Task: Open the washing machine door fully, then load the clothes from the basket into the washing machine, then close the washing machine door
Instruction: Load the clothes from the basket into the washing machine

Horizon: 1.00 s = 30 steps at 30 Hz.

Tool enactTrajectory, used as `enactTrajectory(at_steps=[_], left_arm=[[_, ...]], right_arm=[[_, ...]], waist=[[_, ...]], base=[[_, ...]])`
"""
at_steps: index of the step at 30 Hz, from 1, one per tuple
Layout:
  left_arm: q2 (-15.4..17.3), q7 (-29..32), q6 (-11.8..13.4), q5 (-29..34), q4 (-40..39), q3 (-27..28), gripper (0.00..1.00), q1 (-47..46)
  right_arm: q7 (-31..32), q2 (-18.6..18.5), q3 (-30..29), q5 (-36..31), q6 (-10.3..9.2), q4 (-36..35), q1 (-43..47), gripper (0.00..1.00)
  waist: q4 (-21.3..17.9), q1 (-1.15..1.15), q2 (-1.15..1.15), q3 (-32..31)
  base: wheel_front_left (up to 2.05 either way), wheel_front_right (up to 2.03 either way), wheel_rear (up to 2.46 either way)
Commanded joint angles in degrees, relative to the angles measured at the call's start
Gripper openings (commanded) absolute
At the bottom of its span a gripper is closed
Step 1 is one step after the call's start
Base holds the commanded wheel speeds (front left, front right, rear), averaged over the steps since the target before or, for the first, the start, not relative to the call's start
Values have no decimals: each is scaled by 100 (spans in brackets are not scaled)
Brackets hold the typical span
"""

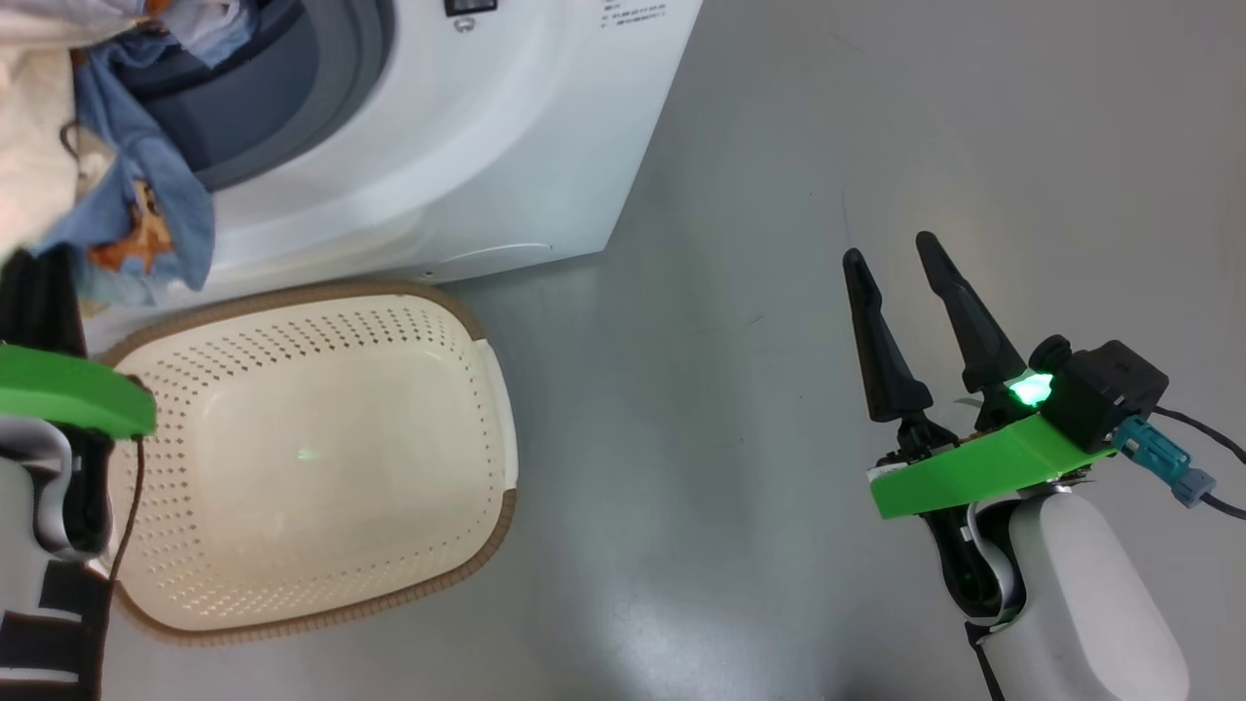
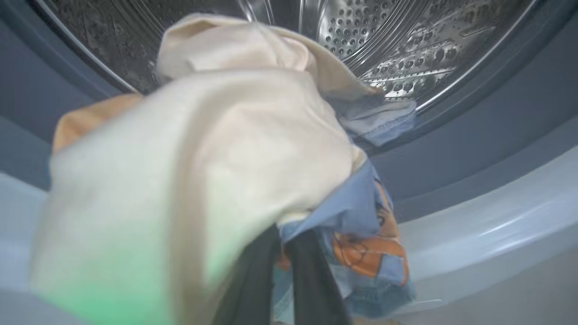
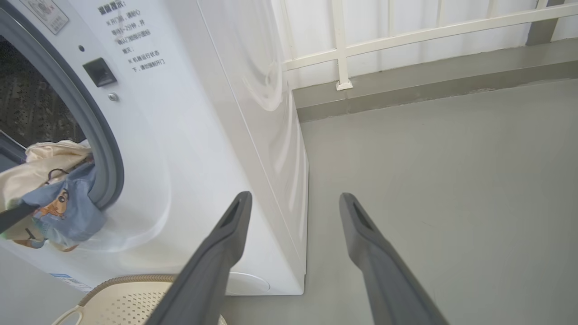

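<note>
Left gripper (image 2: pixel 286 241): clamped shut on clothes (image 2: pixel 203 158), fingers buried in the bundle.
Clothes: at the drum (image 2: pixel 406 45) mouth, draped over the grey seal (image 1: pixel 355 58); denim part hangs outside the washer (image 1: pixel 467 146).
Basket (image 1: pixel 492 545): on the floor just before the washer, nothing in it.
Right gripper (image 1: pixel 889 248): fingers spread wide, holding nothing, well apart from the washer.
Progress (judged): door opening done; load at the lip, not yet inside; release and door closing remain.
</note>
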Motion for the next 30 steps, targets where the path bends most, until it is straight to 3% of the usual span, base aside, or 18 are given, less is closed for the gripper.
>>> enactTrajectory(at_steps=[1,6,10,26,30], left_arm=[[245,-37,-8,70,-337,196,0,106],[150,-37,-8,186,-1056,265,0,85],[194,-31,-8,238,-1040,131,0,-349],[859,410,-9,175,1232,-804,0,-3354],[898,632,-9,-4,1799,-990,0,-3831]], right_arm=[[-27,33,129,38,14,-123,94,100],[-27,33,137,38,14,-122,101,100],[-27,33,169,28,14,-138,60,100],[-27,33,294,231,14,-314,4,100],[-27,33,313,244,14,-319,15,100]], waist=[[17,0,0,-16],[41,0,0,-20],[9,0,0,84],[-810,0,0,856],[-891,0,0,870]], base=[[0,0,0],[0,0,0],[0,0,0],[0,0,0],[0,0,0]])
